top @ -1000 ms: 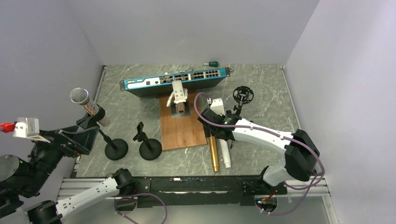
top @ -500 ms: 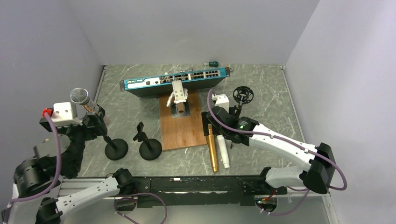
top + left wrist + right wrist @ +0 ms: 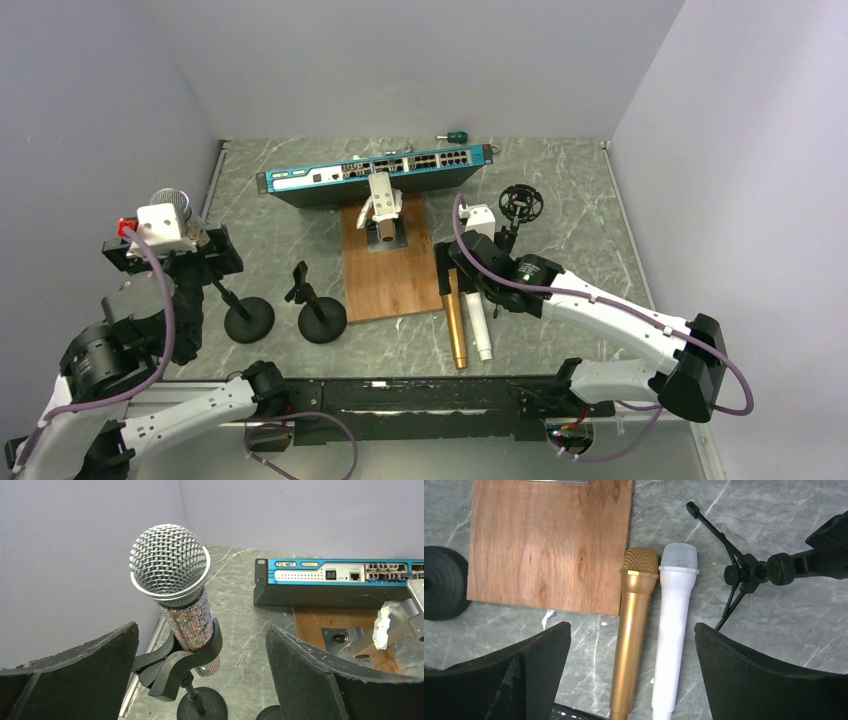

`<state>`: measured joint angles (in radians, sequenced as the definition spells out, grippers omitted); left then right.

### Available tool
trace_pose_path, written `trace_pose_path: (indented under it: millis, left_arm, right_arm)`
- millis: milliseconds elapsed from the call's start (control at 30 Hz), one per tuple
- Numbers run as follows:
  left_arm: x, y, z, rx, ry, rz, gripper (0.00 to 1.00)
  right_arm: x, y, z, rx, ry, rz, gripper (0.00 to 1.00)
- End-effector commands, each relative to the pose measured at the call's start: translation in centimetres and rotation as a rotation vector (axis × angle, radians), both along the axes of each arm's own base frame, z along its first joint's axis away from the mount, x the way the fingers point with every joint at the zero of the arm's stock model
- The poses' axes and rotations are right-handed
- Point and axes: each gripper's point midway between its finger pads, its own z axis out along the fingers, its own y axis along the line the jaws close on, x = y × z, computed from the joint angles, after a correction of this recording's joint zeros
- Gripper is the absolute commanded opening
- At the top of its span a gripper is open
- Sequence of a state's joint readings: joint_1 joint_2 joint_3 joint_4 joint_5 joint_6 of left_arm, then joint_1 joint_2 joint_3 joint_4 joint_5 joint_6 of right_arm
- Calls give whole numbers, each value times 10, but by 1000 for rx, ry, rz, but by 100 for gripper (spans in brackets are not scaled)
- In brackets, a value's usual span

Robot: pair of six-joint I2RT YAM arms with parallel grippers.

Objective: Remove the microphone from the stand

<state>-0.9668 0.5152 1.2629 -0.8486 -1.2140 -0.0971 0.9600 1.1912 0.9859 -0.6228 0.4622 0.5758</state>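
Marble tabletop: left gripper, jaws wide, now brackets the microphone on its stand (not yet gripped); right gripper, newly opened wide, hovers over two laid microphones.

the left tool is held high and roughly level, jaws spread wide and gripping nothing. behind it the left arm folds steeply down to its base. the right tool slants down, jaws wide and empty; the right arm trails low behind it, elbow bent.
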Motion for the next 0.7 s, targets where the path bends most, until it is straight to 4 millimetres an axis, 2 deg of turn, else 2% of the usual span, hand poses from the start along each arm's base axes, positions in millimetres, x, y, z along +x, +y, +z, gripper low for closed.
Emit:
trace_pose_path:
  millis: [0,267,467,667]
  left_arm:
    - [7,-6,10,11,-13,23,99]
    - [17,-22,1,26,20,1,100]
    - [34,-23,-10,62,84,44,99]
    - [48,-6,-21,28,117,139,99]
  right_arm:
    - [-1,-1,8,7,-17,1,96]
    - [-3,-1,2,16,-11,9,96]
    - [-5,-7,1,1,-12,-3,96]
    - [-7,-14,3,0,-22,-11,97]
